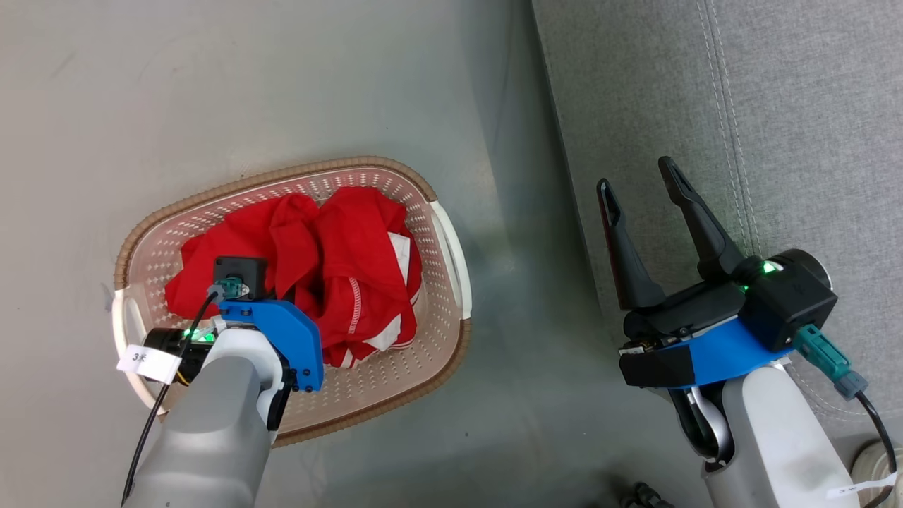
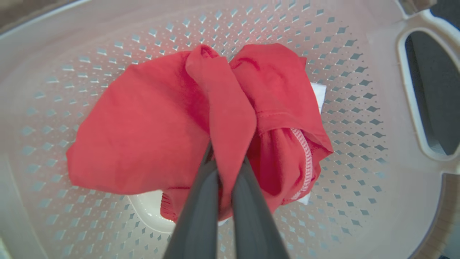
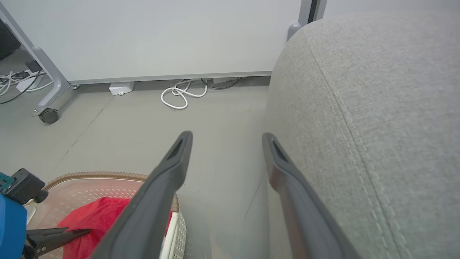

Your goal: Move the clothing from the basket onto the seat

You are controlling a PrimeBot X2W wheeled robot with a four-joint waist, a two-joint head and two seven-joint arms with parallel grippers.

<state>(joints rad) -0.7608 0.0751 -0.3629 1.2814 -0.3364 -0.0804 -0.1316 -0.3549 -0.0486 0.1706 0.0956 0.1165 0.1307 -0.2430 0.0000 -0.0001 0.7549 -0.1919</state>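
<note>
Plainly the weak point is the grip itself: the left pincer (image 2: 226, 160) is clamped tight on just one thin fold of the clothing (image 2: 151, 133), which lies bunched in the basket (image 1: 303, 169). That fold could slide out on the lift, or the other garment, tangled with it, could ride up and drop on the floor (image 1: 515, 317) short of the seat (image 1: 776, 106). The right pincer (image 1: 635, 176) hovers wide and bare over the seat's near edge, touching nothing.

"3米" on white tag (image 1: 148, 362) around left-arm cable (image 1: 146, 432)
</note>
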